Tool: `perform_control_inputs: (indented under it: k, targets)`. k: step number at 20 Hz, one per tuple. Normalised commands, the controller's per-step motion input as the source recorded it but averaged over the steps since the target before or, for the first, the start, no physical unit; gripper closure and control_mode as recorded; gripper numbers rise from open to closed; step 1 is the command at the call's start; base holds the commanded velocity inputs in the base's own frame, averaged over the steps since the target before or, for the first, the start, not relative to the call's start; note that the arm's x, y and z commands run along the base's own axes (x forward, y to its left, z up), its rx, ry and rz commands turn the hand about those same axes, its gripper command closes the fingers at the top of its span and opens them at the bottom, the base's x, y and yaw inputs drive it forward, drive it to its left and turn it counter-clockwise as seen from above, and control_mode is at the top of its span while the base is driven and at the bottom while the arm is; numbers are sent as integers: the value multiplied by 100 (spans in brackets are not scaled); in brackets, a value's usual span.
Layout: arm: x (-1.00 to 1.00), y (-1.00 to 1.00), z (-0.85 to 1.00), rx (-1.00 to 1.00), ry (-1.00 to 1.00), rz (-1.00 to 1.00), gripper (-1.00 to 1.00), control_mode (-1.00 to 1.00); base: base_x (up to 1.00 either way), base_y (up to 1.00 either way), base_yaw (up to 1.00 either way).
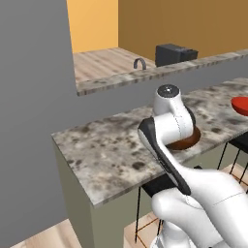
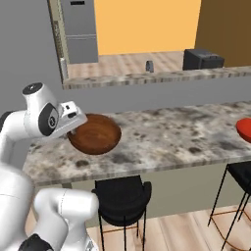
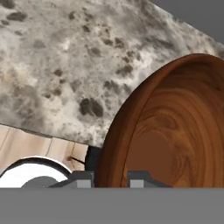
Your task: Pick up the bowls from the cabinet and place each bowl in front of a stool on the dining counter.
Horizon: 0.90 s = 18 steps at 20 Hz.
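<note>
Claw (image 3: 112,179) clamped on wooden bowl (image 2: 96,134) rim, right view shows stool (image 2: 121,195) below

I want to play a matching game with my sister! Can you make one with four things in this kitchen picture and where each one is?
Things:
1. wooden bowl
2. red bowl
3. black stool
4. gripper

Places:
A. under the dining counter
B. at the wooden bowl's rim
C. far right end of the counter
D. over the counter's left part, above the stool

Pairs: 1-D, 2-C, 3-A, 4-B
</note>
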Motion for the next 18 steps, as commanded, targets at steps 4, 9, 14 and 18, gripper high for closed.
perform_control_inputs:
  k: [4, 9, 14, 18]
  targets:
    - [64, -1, -74, 2, -1, 0, 100, -100, 0, 0, 0]
    - [49, -29, -50, -3, 0, 2, 100, -100, 0, 0, 0]
    - [25, -2, -25, -26, 1, 0, 100, -100, 0, 0, 0]
    - [16, 9, -19, -35, 10, -2, 100, -100, 0, 0, 0]
